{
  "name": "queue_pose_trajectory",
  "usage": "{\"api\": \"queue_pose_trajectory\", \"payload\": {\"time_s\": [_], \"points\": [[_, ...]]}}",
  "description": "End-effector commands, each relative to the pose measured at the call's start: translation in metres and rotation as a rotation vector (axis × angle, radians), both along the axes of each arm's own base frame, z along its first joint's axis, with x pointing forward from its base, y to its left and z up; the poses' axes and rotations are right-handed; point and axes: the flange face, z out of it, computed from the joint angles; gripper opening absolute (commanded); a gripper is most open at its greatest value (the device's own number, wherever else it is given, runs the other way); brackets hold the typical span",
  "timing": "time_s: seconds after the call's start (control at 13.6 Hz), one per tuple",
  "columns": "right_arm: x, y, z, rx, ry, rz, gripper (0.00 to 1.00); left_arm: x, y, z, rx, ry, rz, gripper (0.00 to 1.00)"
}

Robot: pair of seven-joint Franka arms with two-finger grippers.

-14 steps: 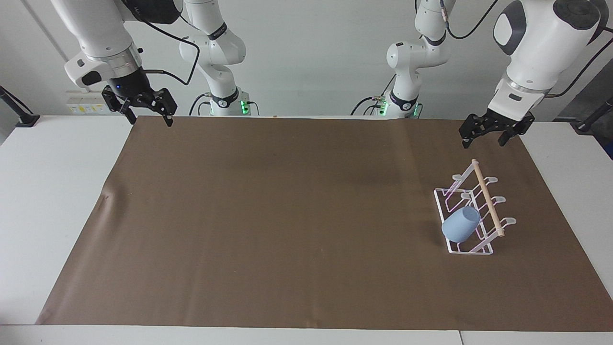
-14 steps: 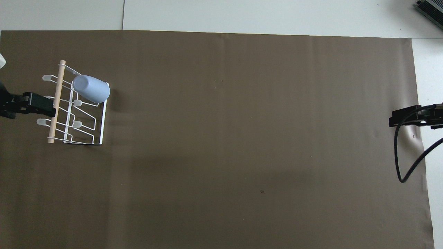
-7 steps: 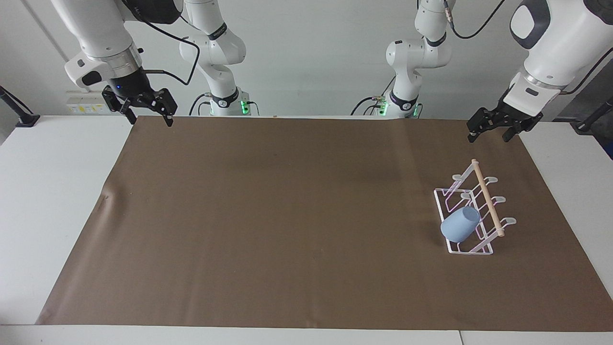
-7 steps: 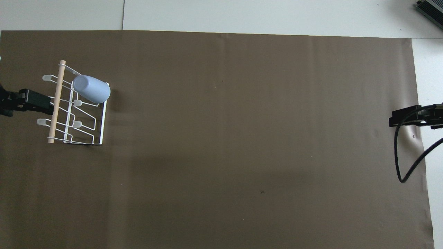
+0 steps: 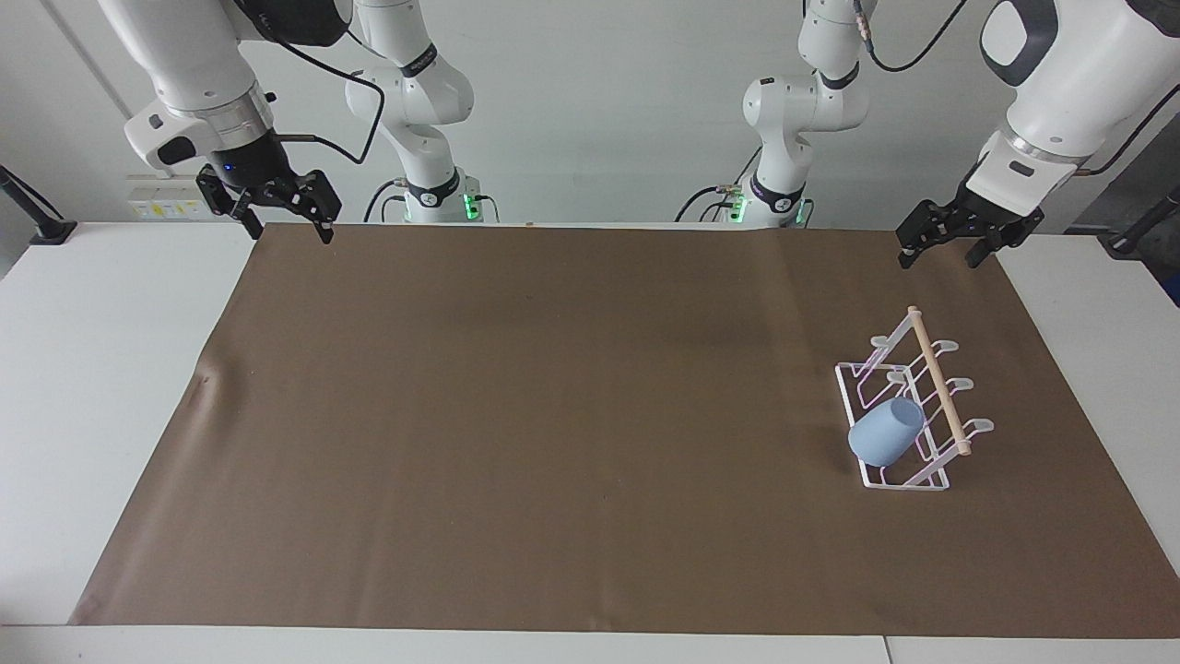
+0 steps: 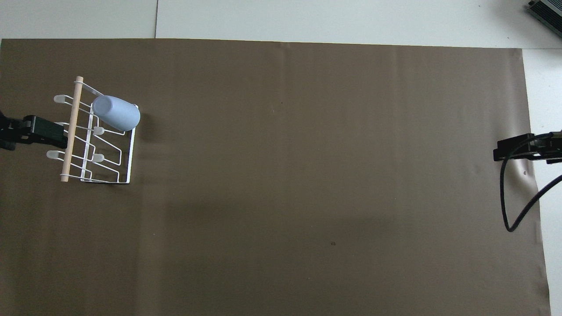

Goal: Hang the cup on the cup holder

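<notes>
The cup (image 5: 886,432) sits tilted on a prong of the holder (image 5: 908,410), mouth away from the dowel (image 5: 938,379), at the left arm's end of the brown mat (image 5: 553,415) on the worktop (image 5: 92,369). The left hand (image 5: 949,242) hangs open and empty above the holder. The right hand (image 5: 281,210) waits open and empty over the mat's other end.

left gripper (image 5: 946,251) lifts higher, clear of the cup holder (image 5: 908,406) | draws back toward the robots' table edge | empty, jaws wide
</notes>
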Motion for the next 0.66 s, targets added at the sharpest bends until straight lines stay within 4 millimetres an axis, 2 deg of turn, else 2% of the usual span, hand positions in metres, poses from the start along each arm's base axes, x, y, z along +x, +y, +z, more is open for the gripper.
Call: {"api": "queue_pose_trajectory", "payload": {"time_s": [0.0, 0.59], "points": [[-0.0015, 0.0011, 0.0007, -0.004, -0.006, -0.001, 1.00, -0.0160, 0.0008, -0.0050, -0.001, 0.016, -0.008, 1.00], [-0.0018, 0.0011, 0.0011, -0.004, -0.005, -0.001, 1.00, -0.0154, 0.0023, -0.0024, 0.013, 0.011, -0.001, 1.00]]}}
